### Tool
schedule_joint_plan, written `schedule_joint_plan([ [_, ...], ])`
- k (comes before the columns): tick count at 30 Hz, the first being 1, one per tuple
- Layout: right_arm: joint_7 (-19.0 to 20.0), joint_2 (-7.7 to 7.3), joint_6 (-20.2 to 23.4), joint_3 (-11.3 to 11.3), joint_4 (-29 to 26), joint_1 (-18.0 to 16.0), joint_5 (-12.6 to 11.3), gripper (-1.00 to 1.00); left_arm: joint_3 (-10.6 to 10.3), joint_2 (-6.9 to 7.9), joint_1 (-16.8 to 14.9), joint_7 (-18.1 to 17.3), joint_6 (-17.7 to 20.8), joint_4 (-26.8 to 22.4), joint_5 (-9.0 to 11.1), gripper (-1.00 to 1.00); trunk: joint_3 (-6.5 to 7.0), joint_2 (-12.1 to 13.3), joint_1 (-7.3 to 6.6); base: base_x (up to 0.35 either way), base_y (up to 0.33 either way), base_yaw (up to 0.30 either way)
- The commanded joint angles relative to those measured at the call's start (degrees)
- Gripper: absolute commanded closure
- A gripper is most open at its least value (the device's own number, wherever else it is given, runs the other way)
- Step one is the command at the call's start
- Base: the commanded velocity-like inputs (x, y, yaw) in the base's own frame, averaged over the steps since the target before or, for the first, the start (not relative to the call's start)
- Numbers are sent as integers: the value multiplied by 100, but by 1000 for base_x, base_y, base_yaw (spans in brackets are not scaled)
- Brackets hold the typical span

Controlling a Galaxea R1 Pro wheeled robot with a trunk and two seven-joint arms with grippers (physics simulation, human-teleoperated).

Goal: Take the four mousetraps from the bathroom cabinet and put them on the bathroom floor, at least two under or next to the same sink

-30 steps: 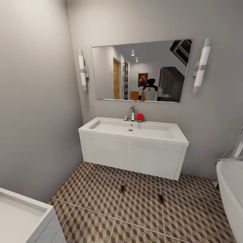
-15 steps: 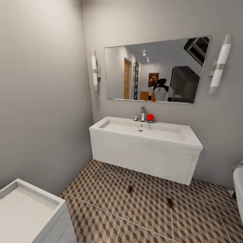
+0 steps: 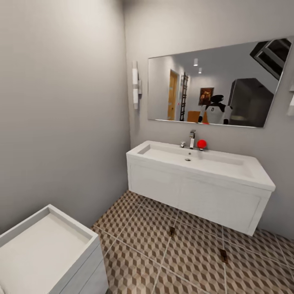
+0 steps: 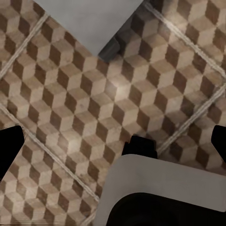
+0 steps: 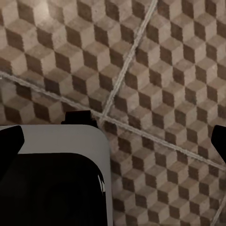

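While the sink (image 3: 204,161) sits centre-right in the head view, two mousetraps (image 3: 172,231) (image 3: 223,255) lie on the bathroom floor (image 3: 139,241) just before it, lower right. Both grippers' fingertips stand wide apart, empty, above tiles.

Black fingers (image 4: 10,149) at the wrist views' side edges; rounded pale-grey base shell with dark inset (image 5: 56,179).

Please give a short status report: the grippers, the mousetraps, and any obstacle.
Both grippers open, empty, over the bathroom floor. Two mousetraps on the tiles in front of the sink. White unit stands near left.
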Motion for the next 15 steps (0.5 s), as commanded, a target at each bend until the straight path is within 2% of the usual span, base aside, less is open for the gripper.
schedule_joint_plan([
  [1, -20, -1, -33, -47, 19, -6, 61, -100, -51, 0, -4, 15, -14, 2, 41, -100, -6, -3, 0, 0, 0, 289],
  [15, -20, 5, -33, -47, 19, -10, 61, -100, -58, 2, -4, 15, -15, 2, 38, -100, -6, -3, 0, 0, 0, 289],
])
